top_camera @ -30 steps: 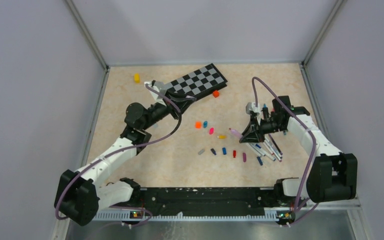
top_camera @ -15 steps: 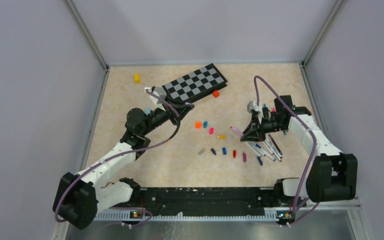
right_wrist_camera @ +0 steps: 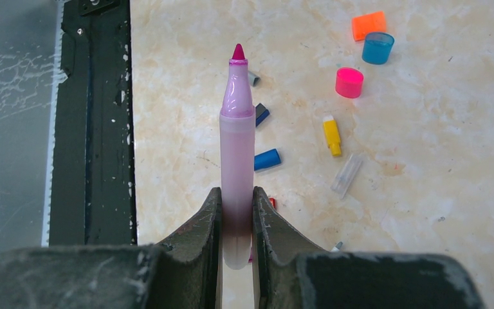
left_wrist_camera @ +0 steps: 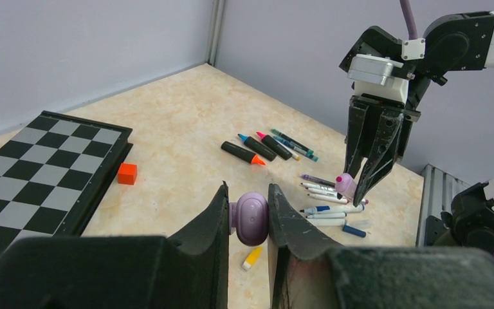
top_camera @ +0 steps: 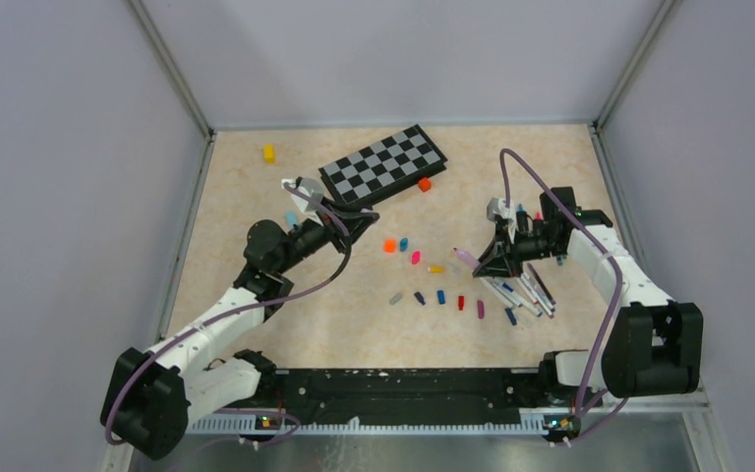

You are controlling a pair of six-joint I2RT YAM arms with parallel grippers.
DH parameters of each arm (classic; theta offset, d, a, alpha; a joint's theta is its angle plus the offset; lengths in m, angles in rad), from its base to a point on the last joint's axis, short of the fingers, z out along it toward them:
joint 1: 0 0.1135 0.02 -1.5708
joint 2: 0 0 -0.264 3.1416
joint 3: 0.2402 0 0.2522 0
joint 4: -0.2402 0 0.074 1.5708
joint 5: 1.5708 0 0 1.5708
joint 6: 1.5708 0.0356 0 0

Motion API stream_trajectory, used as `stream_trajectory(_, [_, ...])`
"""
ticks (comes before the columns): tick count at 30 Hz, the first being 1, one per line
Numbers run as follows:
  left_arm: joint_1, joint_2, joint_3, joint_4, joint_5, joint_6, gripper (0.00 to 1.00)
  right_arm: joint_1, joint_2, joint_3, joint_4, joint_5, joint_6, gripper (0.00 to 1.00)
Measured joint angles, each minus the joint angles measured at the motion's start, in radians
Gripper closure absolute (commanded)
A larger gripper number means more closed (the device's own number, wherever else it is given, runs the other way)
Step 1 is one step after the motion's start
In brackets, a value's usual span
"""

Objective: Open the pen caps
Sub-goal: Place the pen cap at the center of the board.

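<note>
My left gripper (left_wrist_camera: 248,198) is shut on a lilac pen cap (left_wrist_camera: 252,220), held above the table; in the top view this left gripper (top_camera: 366,218) hangs just in front of the chessboard. A lilac pen (right_wrist_camera: 237,154) with a bare magenta tip stands in my right gripper (right_wrist_camera: 237,191), which is shut on its barrel. From above, the right gripper (top_camera: 479,264) is over the pile of pens (top_camera: 521,293). Several loose pen caps lie between the arms, among them orange (top_camera: 389,246), pink (top_camera: 415,259) and yellow (top_camera: 435,267).
A black-and-grey chessboard (top_camera: 383,165) lies at the back, an orange block (top_camera: 425,184) by its right end and a yellow block (top_camera: 268,152) to its left. Black highlighters (left_wrist_camera: 257,149) lie beyond the white pens (left_wrist_camera: 325,207). Grey walls close in the table.
My left gripper has moved nearer, away from the chessboard, with the lilac cap still in it. The right gripper has barely shifted.
</note>
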State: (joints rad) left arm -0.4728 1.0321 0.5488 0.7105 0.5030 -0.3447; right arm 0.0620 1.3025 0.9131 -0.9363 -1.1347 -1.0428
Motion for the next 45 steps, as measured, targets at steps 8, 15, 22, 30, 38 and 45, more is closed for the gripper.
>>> stream_trajectory(8, [0.000,-0.003,-0.006,-0.005,0.000,-0.005,1.00,-0.002,0.000,0.000,0.007,0.002,0.007,1.00])
stream_trajectory(15, [0.000,-0.004,-0.021,-0.016,-0.004,-0.009,1.00,-0.005,0.000,0.000,0.009,0.002,0.011,1.00])
stream_trajectory(22, [0.000,-0.023,-0.033,-0.020,-0.011,-0.012,1.00,-0.006,0.000,0.000,0.010,0.005,0.015,1.00])
stream_trajectory(30, [0.000,-0.035,-0.039,-0.032,-0.026,-0.013,1.00,-0.006,0.000,0.000,0.010,0.008,0.015,1.00])
stream_trajectory(38, [0.000,-0.035,-0.060,-0.039,-0.026,-0.024,1.00,-0.006,0.000,0.000,0.017,0.013,0.023,1.00])
stream_trajectory(45, [0.000,-0.035,-0.061,-0.039,-0.026,-0.028,1.00,-0.006,0.000,0.000,0.024,0.013,0.025,1.00])
